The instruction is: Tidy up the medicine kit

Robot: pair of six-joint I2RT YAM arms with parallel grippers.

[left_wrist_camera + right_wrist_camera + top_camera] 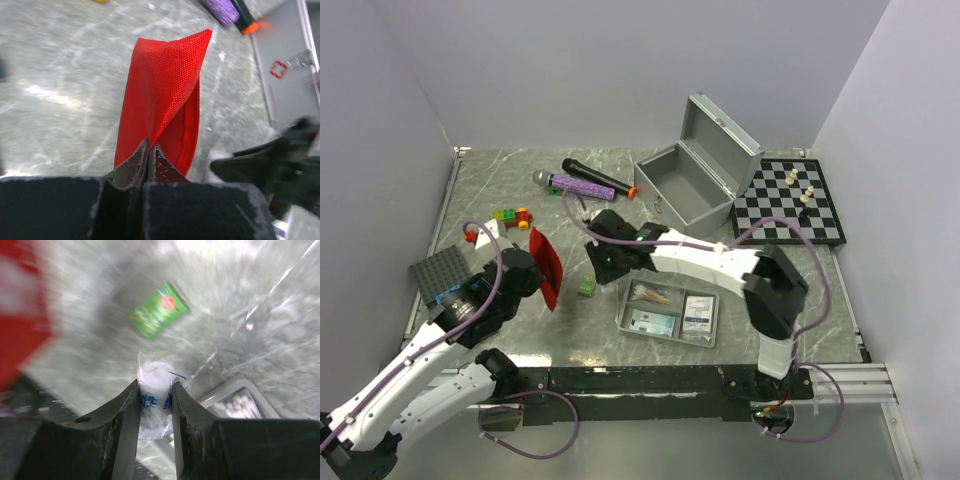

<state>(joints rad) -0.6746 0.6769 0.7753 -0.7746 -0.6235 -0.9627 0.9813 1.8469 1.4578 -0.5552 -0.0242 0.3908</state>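
A marbled grey counter [820, 290] seen from above, with two white robot arms reaching in from its near edge. Near the front sits the grey divided tray [670, 341], with small medicine packets [698, 315] lying in its compartments.

Beyond the tray, further from the arms, stands the silver-grey metal case [685, 190], its hinged lid raised. Beyond the tray and to its right lies a black-and-white chessboard [790, 205] carrying a few pieces.

To the left of the tray, the left end effector [150, 150] is clenched tight on the lower edge of the red pouch [165, 95], which stands up from the fingers with its zipped side facing right.

Between the pouch and the tray, the right end effector [155, 387] pinches a small clear packet [152, 371] with blue print between its two fingers. A green packet [159, 310] lies on the counter just left of the tray, apart from that grip.

Far left of the tray rests a dark grey studded plate [442, 270], with coloured toy bricks [510, 214] beyond it. A purple microphone [582, 185] and a black one [590, 172] lie beyond the tray to its left.
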